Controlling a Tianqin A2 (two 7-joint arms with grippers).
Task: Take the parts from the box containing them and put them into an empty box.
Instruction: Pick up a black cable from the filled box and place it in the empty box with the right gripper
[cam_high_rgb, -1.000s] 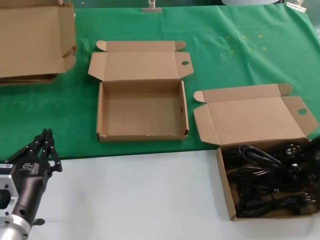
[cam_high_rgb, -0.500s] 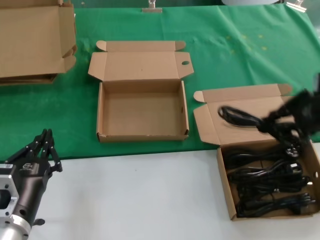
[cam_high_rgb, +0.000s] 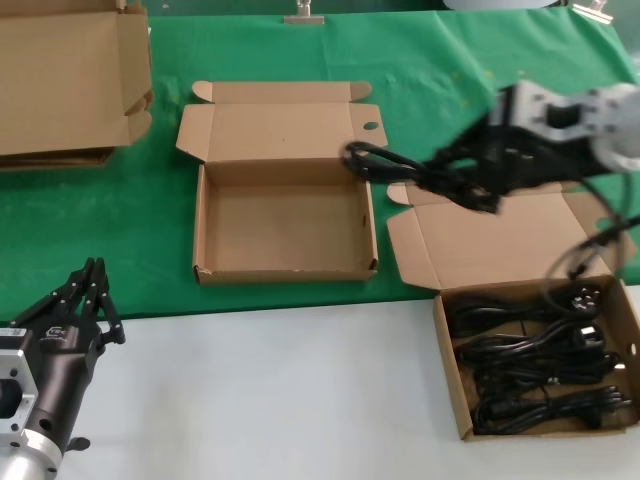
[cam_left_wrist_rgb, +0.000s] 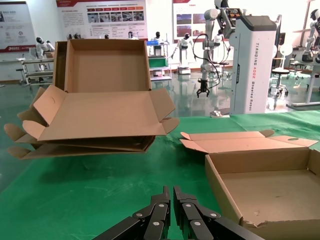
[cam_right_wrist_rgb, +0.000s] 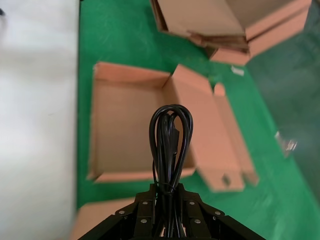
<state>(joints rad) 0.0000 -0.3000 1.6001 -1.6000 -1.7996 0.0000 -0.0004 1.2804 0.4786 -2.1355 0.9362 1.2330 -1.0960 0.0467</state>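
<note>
My right gripper (cam_high_rgb: 478, 186) is shut on a coiled black cable bundle (cam_high_rgb: 385, 165), held in the air between the two mailers. The bundle's loop (cam_right_wrist_rgb: 170, 135) sticks out past the fingers, above the right wall of the empty box (cam_high_rgb: 285, 225), whose tray (cam_right_wrist_rgb: 125, 130) lies open below. A loose strand (cam_high_rgb: 590, 245) hangs back toward the box containing the parts (cam_high_rgb: 448, 370). More cable bundles (cam_high_rgb: 540, 350) lie in that box at the front right. My left gripper (cam_high_rgb: 95, 292) rests shut at the front left, empty (cam_left_wrist_rgb: 170, 192).
Larger folded cartons (cam_high_rgb: 60, 80) are stacked at the back left, and they show at the upper left of the left wrist view (cam_left_wrist_rgb: 100, 100). Green cloth (cam_high_rgb: 470, 80) covers the far half of the table and white surface (cam_high_rgb: 280, 390) the near half. Both mailers' lids lie open toward the back.
My right gripper has come up out of the right-hand box with a cable bundle and carried it left toward the empty box. The left arm has not moved.
</note>
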